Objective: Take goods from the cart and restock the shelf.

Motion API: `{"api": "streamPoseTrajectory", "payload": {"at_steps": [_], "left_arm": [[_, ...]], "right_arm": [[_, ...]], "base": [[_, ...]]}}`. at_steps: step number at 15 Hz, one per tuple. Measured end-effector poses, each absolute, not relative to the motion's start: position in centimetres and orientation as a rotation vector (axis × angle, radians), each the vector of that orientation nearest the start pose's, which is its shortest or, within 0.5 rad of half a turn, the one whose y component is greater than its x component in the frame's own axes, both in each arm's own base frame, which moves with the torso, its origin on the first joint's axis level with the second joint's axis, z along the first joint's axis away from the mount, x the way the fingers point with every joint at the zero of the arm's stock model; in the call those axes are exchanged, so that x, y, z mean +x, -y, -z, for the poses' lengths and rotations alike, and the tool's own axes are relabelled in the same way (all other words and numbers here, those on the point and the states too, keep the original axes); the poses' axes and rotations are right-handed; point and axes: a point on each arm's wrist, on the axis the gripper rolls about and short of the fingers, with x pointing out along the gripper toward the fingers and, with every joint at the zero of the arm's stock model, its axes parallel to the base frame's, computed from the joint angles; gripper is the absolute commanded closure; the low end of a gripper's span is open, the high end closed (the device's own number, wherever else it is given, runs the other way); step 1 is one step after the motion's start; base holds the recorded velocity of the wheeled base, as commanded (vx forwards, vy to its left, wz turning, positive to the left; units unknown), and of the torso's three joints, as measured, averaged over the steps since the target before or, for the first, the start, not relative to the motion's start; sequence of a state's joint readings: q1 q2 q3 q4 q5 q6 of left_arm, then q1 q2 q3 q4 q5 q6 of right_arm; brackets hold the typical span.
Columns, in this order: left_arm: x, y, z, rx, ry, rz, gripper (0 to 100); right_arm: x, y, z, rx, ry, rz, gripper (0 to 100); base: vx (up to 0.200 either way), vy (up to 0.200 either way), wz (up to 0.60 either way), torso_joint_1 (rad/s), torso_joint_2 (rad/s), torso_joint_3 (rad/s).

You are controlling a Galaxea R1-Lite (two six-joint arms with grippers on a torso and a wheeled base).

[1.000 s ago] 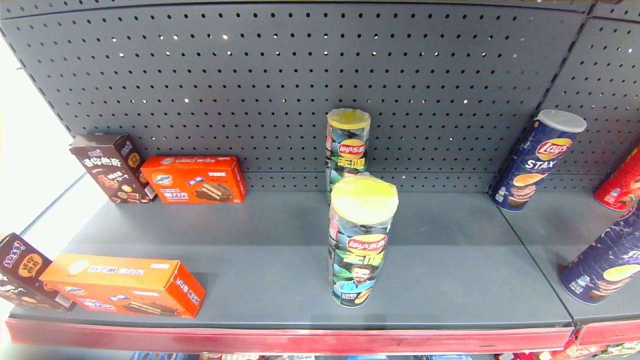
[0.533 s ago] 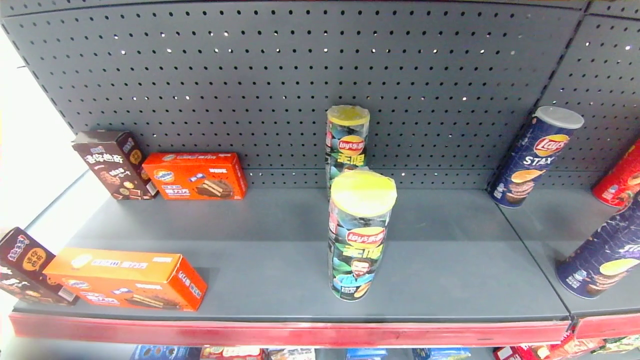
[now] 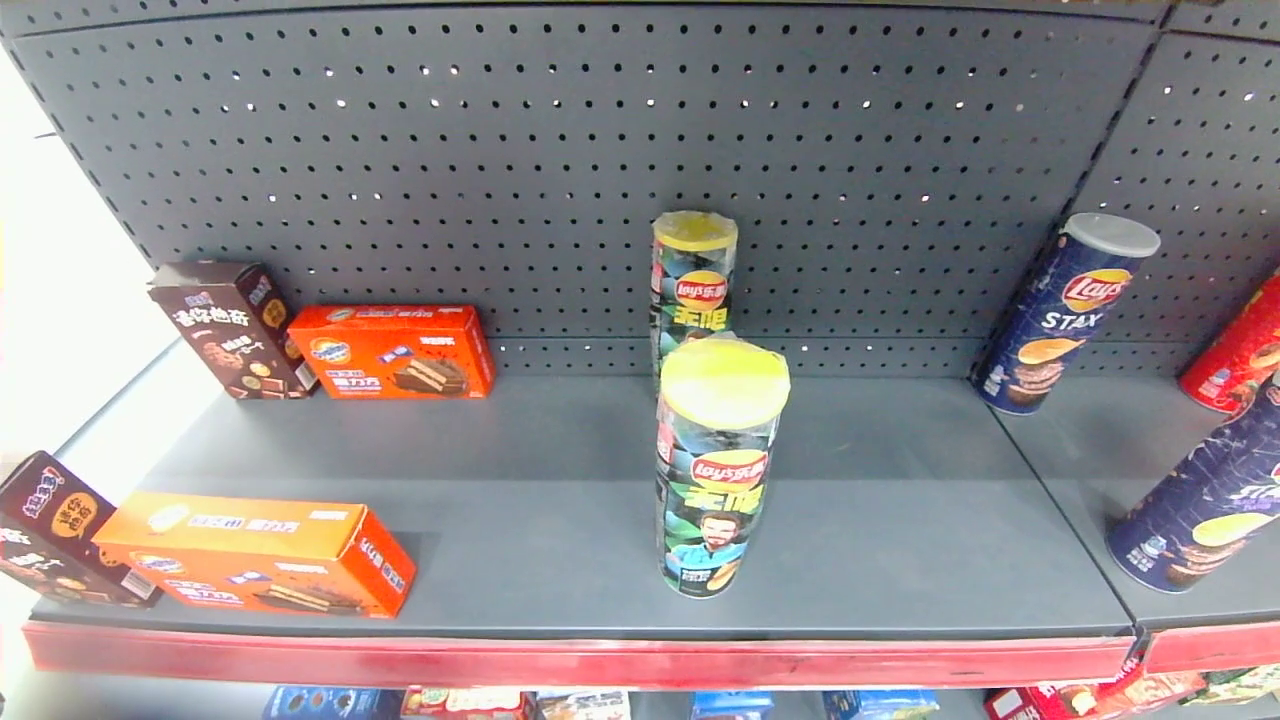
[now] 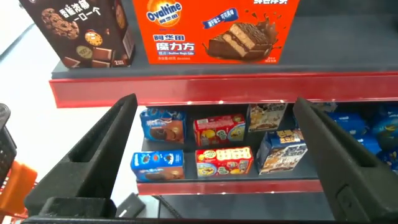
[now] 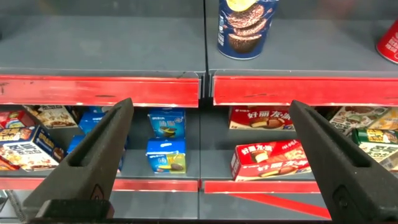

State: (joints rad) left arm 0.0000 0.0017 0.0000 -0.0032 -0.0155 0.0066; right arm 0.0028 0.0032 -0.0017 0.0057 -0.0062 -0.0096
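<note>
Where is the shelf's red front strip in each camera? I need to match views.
Head view: red front strip runs beneath the front orange box and front blue can.
Left wrist view: strip lies just under the front orange box.
Right wrist view: strip lies just under the front blue can.
Shared landmark: lower-shelf boxes below it.

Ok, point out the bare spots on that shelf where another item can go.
The grey shelf has two wide bare patches. One lies between the rear orange box, the front orange box and the front yellow-lidded can. The other lies between that can, the rear yellow-lidded can and the blue can. The left end is crowded with boxes.
</note>
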Motion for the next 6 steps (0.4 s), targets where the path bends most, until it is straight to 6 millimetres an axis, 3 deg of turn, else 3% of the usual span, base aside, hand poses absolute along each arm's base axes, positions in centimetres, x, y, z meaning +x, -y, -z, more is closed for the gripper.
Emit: {"api": "streamPoseTrajectory", "payload": {"at_steps": [6], "left_arm": [[-2.27, 0.01, -7.59, 0.004, 0.003, 0.003, 0]], "right_arm": [[-2.26, 0.02, -7.54, -0.010, -0.007, 0.003, 0]], "base": [[0.000, 0.000, 0.00, 0.000, 0.00, 0.000]]}}
